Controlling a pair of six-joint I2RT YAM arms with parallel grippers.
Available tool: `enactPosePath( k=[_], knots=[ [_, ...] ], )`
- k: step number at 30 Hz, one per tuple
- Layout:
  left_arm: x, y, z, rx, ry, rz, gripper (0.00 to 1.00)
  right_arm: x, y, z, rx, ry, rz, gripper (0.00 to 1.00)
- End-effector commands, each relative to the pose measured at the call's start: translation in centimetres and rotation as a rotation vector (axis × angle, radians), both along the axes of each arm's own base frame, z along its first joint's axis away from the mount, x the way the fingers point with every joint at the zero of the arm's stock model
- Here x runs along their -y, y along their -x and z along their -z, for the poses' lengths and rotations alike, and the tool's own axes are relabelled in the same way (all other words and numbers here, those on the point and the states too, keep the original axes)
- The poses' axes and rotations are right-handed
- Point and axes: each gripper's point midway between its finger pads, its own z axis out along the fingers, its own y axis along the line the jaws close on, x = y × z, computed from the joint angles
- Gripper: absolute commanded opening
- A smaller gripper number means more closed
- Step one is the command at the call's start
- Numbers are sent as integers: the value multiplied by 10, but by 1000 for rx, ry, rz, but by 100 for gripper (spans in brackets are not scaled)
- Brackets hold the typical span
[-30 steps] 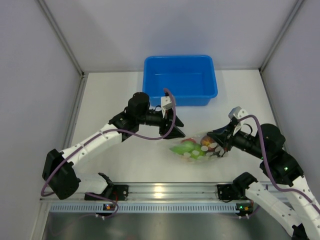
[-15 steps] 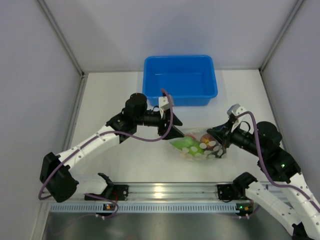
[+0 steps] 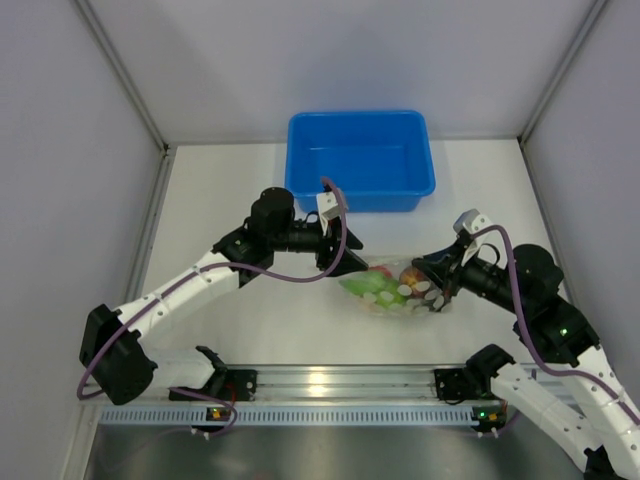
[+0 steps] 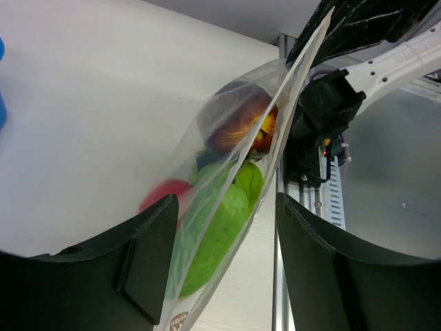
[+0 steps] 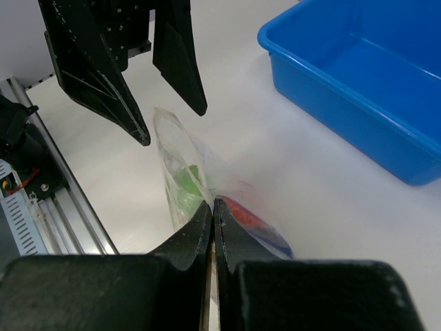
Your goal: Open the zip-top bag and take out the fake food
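Over on the left, the left end effector [image 3: 349, 262] has its jaws spread wide, and one edge of the zip-top bag [image 3: 393, 291] sits in the gap between them, unclamped. That bag lies mid-bench [image 3: 228, 185], just in front of the blue bin [image 3: 360, 160], with the fake food [image 4: 222, 231] (green, red and maroon bits) all inside. Further right, the right end effector [image 5: 212, 205] is pinched tight on the bag's other edge.

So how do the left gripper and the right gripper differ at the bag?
The left gripper is open, its jaws either side of one end of the zip-top bag; the right gripper is shut on the other end. The left gripper reaches in from the left, the right gripper from the right. Both are at the same bag.
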Motion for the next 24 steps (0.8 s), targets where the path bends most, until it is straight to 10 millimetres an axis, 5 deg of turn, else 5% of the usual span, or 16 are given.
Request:
enactPosePath(
  k=[1, 15, 24],
  knots=[
    [1, 5, -26, 81, 78, 28, 64, -4, 0, -25, 95, -44, -22, 0],
    [-1, -8, -36, 82, 101, -39, 61, -6, 2, -23, 96, -44, -38, 0],
    [-1, -9, -22, 61, 78, -31, 58, -6, 3, -26, 103, -50, -41, 0]
  ],
)
